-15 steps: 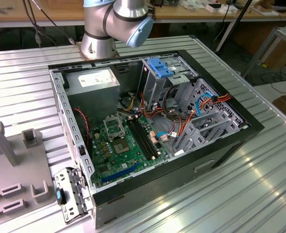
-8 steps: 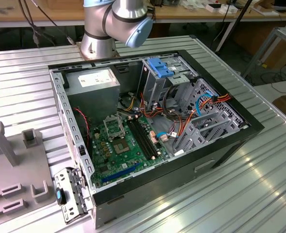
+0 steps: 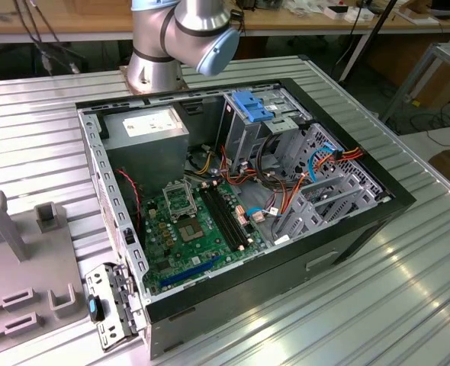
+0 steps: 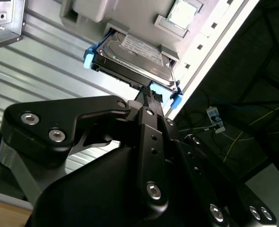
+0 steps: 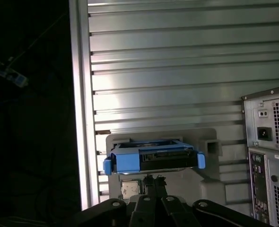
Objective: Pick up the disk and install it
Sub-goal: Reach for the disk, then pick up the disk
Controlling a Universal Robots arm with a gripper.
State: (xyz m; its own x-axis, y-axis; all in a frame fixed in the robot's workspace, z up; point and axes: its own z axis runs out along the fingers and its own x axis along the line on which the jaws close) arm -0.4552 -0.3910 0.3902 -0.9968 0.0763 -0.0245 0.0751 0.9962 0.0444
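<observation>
While the blue-railed grey-metal disk (image 5: 153, 158) apparently rests unlifted in its grey holder (image 5: 210, 142), the black gripper (image 5: 153, 180) hangs close, its jaws shut on nothing.

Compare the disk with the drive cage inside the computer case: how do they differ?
Place: the disk rests in a grey holder on the ribbed table, outside the case; the drive cage stands fixed inside the open computer case.
Blue plastic: the disk has it along its sides, the drive cage across its top.
Build: the disk is a closed flat slab with a white label; the drive cage is an upright sheet-metal frame.
Both are grey metal.
</observation>
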